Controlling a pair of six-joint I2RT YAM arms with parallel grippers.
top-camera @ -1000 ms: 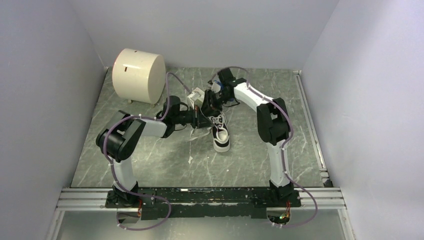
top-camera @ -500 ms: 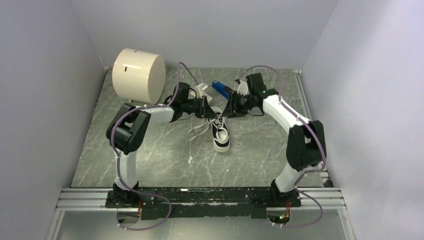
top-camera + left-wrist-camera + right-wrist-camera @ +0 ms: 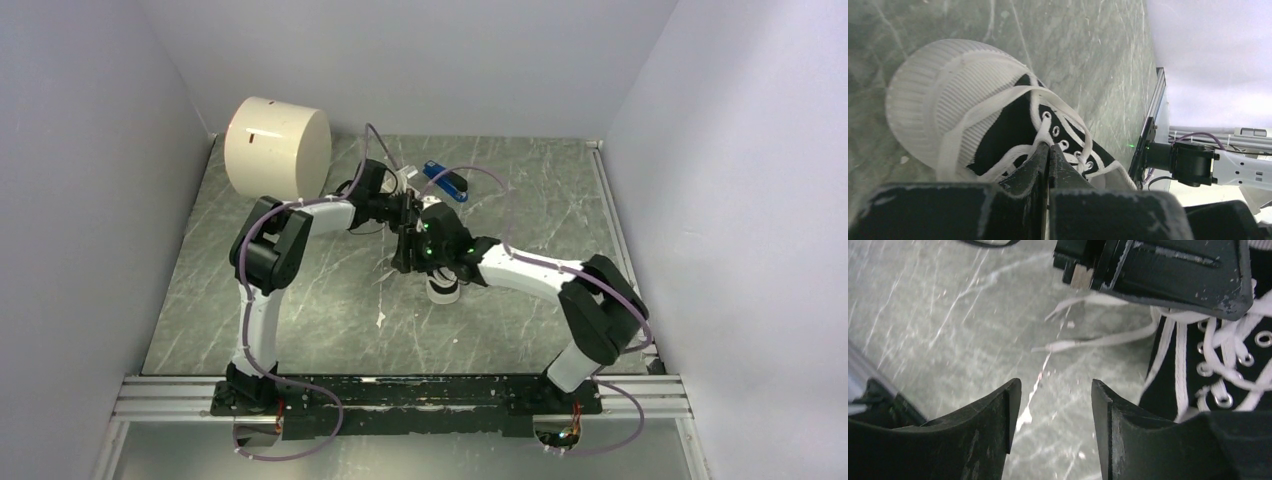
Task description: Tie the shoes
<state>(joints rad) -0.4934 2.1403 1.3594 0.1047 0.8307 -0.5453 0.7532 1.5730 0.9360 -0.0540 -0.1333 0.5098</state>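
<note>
The black-and-white sneaker [image 3: 443, 289] lies mid-table, mostly hidden under the right arm in the top view. In the left wrist view its ribbed white toe cap [image 3: 933, 100] and white laces [image 3: 1013, 95] show. My left gripper [image 3: 1049, 148] is shut at the eyelets, with a white lace pinched at its tips. It sits over the shoe's laces. My right gripper [image 3: 1054, 390] is open and empty over bare table, left of the shoe's laced side [image 3: 1228, 365]. It hovers by the shoe [image 3: 407, 258].
A blue stapler [image 3: 445, 182] lies behind the shoe. A large cream cylinder [image 3: 277, 150] stands at the back left. A loose lace end [image 3: 1098, 342] trails on the marble table [image 3: 300, 310]. The left gripper's body [image 3: 1168, 270] is close above the right gripper.
My right arm has swung from behind the shoe, round its right, to hang over it, gripper at its left. My left gripper has moved back and down, shut at the laces.
</note>
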